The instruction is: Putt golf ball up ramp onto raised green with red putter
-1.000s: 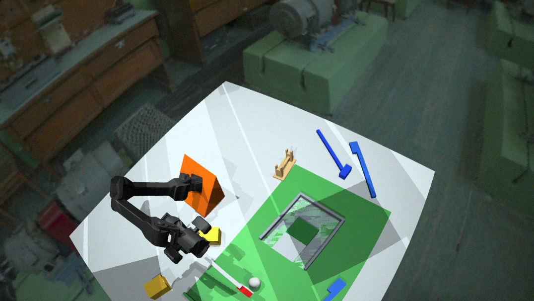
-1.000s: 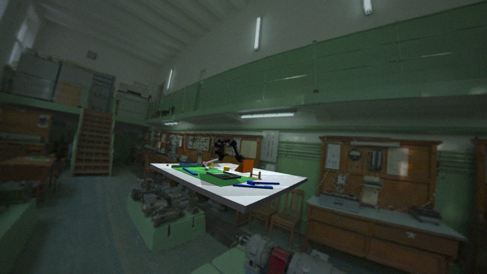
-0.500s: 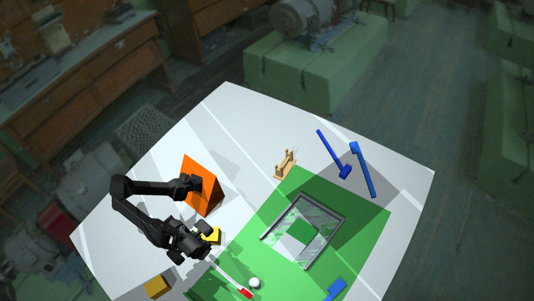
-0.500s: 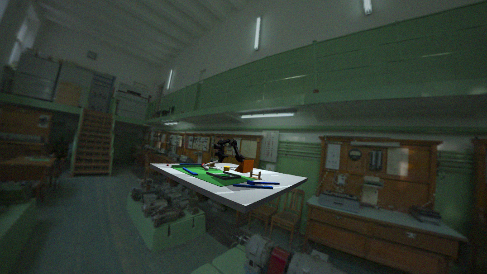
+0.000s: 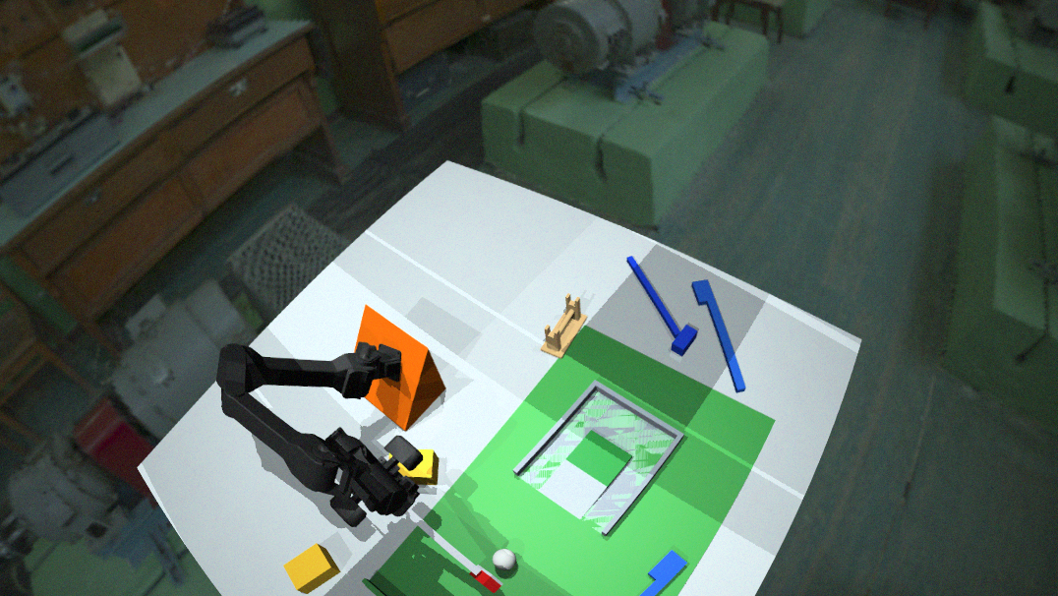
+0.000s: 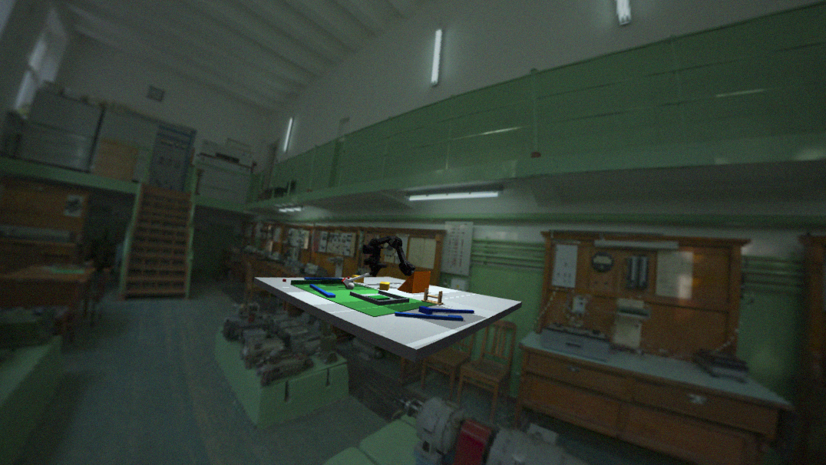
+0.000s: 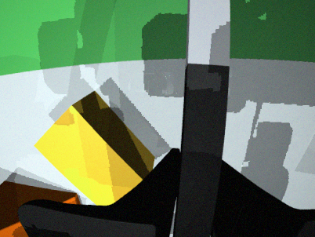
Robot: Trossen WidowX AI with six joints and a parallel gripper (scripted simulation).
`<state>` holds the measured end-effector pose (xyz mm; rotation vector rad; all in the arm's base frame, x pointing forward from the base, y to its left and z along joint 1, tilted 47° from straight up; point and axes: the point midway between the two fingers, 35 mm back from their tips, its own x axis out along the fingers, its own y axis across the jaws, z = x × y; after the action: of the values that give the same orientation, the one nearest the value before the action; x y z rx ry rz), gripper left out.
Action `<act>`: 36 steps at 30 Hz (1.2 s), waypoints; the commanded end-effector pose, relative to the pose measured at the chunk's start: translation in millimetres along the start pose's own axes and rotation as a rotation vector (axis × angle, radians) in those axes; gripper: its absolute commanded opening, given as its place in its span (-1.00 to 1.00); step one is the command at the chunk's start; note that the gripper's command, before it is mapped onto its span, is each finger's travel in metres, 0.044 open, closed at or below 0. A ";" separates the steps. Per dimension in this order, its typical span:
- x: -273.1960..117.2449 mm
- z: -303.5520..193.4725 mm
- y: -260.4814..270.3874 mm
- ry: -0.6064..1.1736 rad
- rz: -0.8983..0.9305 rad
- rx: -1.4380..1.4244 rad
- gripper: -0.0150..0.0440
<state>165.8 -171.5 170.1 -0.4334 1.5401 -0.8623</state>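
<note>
Putter head sat right beside the ball!
The tool [image 5: 414, 497] pinched the red putter [image 5: 486, 580]; golf ball [image 5: 503, 560] at its one o'clock.

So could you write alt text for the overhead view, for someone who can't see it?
A black robot arm's gripper holds a putter by its dark grip, the red putter head just beside a white golf ball on a green mat. A grey-walled raised green sits mid-mat; yellow blocks, an orange wedge and blue bars lie around on the white table.
</note>
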 end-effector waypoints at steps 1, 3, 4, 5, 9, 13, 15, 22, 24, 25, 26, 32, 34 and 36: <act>-0.2 1.4 -8.1 -0.009 0.001 0.005 -0.49; 0.4 1.5 -15.3 -0.013 0.001 0.007 -0.49; 0.8 1.5 -19.5 -0.015 0.000 0.008 -0.49; 1.1 1.3 -24.0 -0.017 -0.001 0.009 -0.49; 1.6 1.0 -30.7 -0.020 -0.003 0.010 -0.49; 1.6 1.0 -30.7 -0.020 -0.003 0.010 -0.49; 3.2 0.9 -27.3 -0.011 0.001 0.001 -0.49; 4.4 11.2 23.9 -0.013 0.024 0.004 -0.49; 4.1 11.9 52.3 -0.013 0.027 0.004 -0.49; 3.8 10.8 65.9 -0.013 0.025 0.005 -0.49; 3.5 9.0 79.0 -0.014 0.021 0.006 -0.49; 2.8 1.1 108.5 -0.018 0.002 0.008 -0.49; 0.4 1.4 108.6 -0.018 0.003 0.008 -0.49; -4.8 1.9 109.0 -0.018 0.005 0.008 -0.49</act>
<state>187.9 -104.7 92.1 -0.4296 1.5281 -0.8586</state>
